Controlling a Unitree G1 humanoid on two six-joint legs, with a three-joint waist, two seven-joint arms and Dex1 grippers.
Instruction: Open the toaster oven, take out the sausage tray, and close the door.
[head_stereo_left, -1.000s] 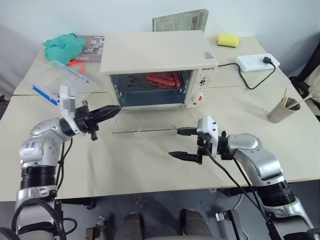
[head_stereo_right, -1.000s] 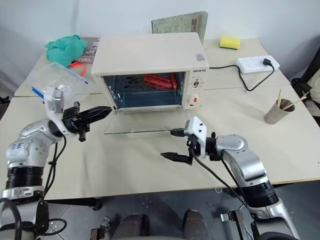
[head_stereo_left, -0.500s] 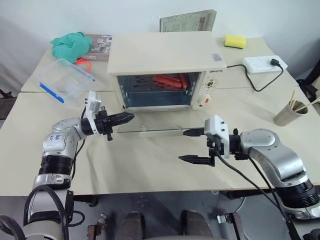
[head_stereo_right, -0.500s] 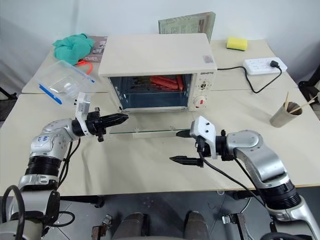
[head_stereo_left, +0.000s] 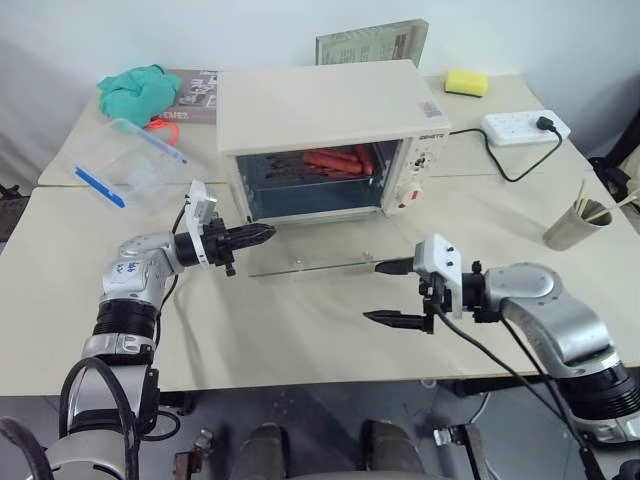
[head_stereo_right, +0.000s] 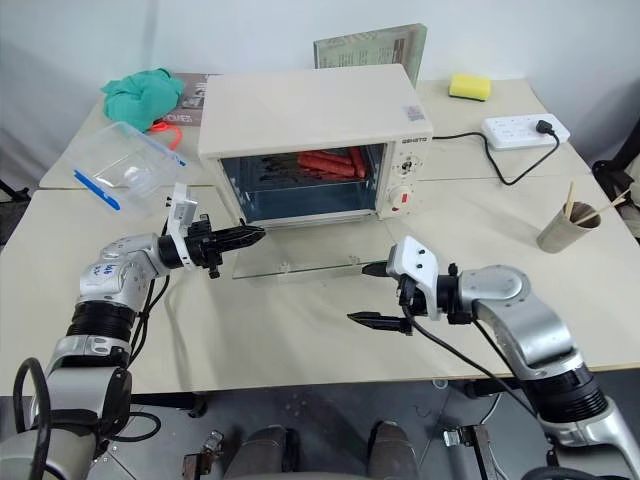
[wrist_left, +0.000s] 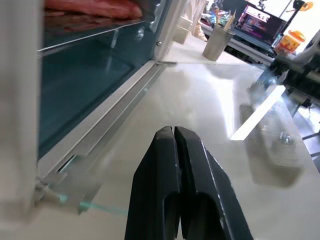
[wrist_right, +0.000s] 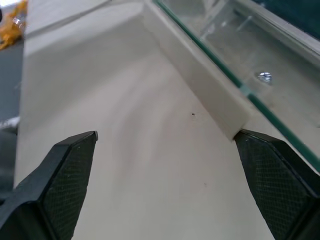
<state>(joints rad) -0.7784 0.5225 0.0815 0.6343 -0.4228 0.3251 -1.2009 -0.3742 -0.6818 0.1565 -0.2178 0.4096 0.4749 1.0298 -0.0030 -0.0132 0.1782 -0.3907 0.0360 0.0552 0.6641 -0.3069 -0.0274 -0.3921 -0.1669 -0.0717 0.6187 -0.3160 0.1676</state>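
The oven (head_stereo_left: 335, 135) sits at the middle of the table (head_stereo_left: 300, 330) with its door (head_stereo_left: 315, 262) already dropped flat, the glass panel lying level just above the tabletop and the bar handle at its front edge, so the first step of the task looks done and the cavity is open for reaching in. The tray (head_stereo_left: 335, 162) sits inside on the upper rack, toward the back and right of the opening, red sausages lying on it; nothing touches it. The left gripper (head_stereo_left: 262, 234) has its fingers pressed together into one narrow point and hangs just over the door's left rear corner, beside the hinge, aimed across the mouth of the oven; in its wrist view the closed tips point along the door's inner edge with the rack and sausages up above. Shut like this it can nudge or hook but cannot take hold of the tray, so it will probably have to spread before any grasp. The right gripper (head_stereo_left: 390, 292) has its fingers spread wide, one tip touching or nearly touching the right end of the door handle, the other lower and clear of it over bare table; it holds nothing. My reading is that it stands there because it has just let the door down, and it is well placed to lift the handle again once the tray is out. A clear box (head_stereo_left: 125, 165), a cup (head_stereo_left: 570, 228) of sticks and a power strip (head_stereo_left: 525, 125) stand well apart from the work.
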